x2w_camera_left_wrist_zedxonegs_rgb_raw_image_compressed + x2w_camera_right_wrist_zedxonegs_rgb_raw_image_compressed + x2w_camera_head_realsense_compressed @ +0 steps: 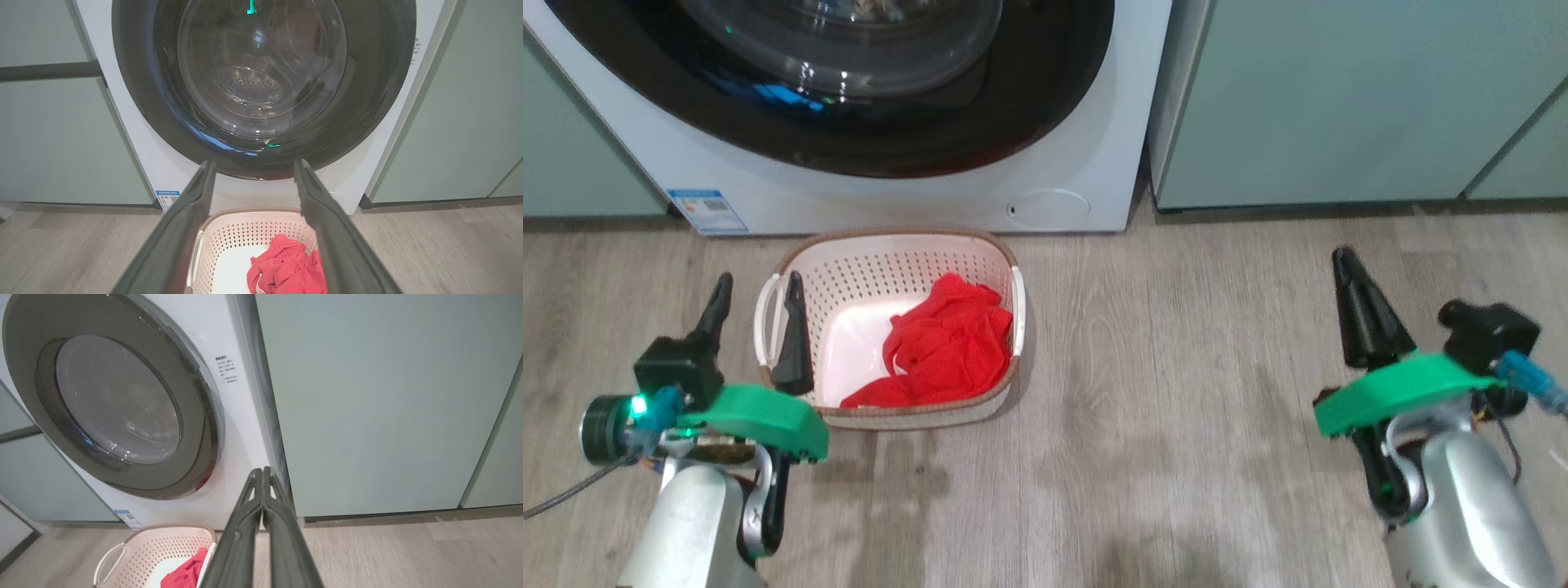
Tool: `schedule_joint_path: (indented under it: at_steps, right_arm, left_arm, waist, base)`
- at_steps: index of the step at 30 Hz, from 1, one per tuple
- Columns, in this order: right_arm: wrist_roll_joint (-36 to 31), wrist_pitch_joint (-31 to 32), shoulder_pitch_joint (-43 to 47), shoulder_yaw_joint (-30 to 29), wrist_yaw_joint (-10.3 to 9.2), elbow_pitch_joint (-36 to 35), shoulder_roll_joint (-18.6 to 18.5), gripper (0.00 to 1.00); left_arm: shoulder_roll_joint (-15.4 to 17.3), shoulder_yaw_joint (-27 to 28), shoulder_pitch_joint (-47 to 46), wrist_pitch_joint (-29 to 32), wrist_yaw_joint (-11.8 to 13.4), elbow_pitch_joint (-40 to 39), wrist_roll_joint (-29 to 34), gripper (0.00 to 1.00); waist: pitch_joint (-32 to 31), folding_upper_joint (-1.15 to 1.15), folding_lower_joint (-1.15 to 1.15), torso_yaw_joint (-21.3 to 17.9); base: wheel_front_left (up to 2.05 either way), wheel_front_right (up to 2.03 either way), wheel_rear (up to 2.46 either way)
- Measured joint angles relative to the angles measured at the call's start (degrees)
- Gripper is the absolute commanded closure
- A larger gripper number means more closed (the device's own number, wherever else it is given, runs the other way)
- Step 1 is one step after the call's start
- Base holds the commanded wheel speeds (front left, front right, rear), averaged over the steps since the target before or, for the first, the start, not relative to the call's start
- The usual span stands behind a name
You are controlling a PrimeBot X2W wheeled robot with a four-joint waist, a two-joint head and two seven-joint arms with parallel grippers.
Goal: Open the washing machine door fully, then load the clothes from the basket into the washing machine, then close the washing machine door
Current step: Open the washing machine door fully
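Observation:
The white washing machine (866,196) (175,175) (241,428) stands ahead with its black-rimmed round door (849,90) (261,85) (114,400) flush against the front. On the floor before it sits the cream basket (882,245) (241,228) (155,547), holding the red clothes (947,343) (286,265) (186,573) at its right side. My left gripper (756,294) (253,167) is open above the basket's left handle. Over bare floor to the right of the basket, my right gripper (1343,257) (261,471) is shut on nothing, its fingers pressed together.
Pale green cabinets (1347,98) (49,134) (376,404) flank the machine on both sides. Grey wood-look floor (1176,343) spreads between basket and right arm. A blue sticker (707,211) and a small round flap (1048,208) mark the machine's lower front.

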Motion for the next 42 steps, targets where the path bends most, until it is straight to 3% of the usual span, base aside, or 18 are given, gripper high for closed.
schedule_joint_path:
  at_steps: [3,7,10,17,24,42]
  right_arm:
    - [5.9,-0.8,-2.5,-0.1,0.0,0.3,0.0,1.0]
    - [26.2,0.4,-7.9,0.2,-0.01,1.4,0.0,1.0]
    - [37.2,2.8,-12.6,-0.9,-0.01,2.3,0.0,1.0]
    - [53.9,11.1,-23.3,-5.7,-0.01,6.2,-1.1,1.0]
    - [59.5,17.9,-35.3,-7.2,-0.01,13.2,-3.8,1.0]
    - [57.5,32.6,-59.4,-2.2,-0.02,29.7,-5.7,1.0]
  left_arm:
    - [0.0,0.0,-0.7,0.0,0.3,-1.0,-0.1,0.0]
    - [0.0,0.0,-2.3,-0.1,0.7,-1.9,-0.1,0.0]
    - [-0.1,-0.1,-4.0,-0.4,0.7,-2.7,-0.1,0.0]
    - [-0.5,-0.7,-8.1,-0.6,0.6,-3.9,-0.1,0.0]
    - [-1.4,-1.4,-11.7,-1.1,-0.3,-4.9,-0.1,0.0]
    - [-3.8,-2.3,-15.7,-1.6,-1.4,-6.0,0.8,0.0]
  waist:
    - [1.5,0.0,0.0,-0.1]
    - [4.0,0.0,0.0,-0.1]
    - [6.1,0.0,0.0,0.0]
    - [11.3,0.0,0.01,1.2]
    - [16.3,0.0,0.01,3.3]
    - [23.6,0.0,0.0,9.3]
  base:
    - [0.0,0.0,0.0]
    - [0.0,0.0,0.0]
    - [0.0,0.0,0.0]
    - [0.0,0.0,0.0]
    - [0.0,0.0,0.0]
    - [0.0,0.0,0.0]
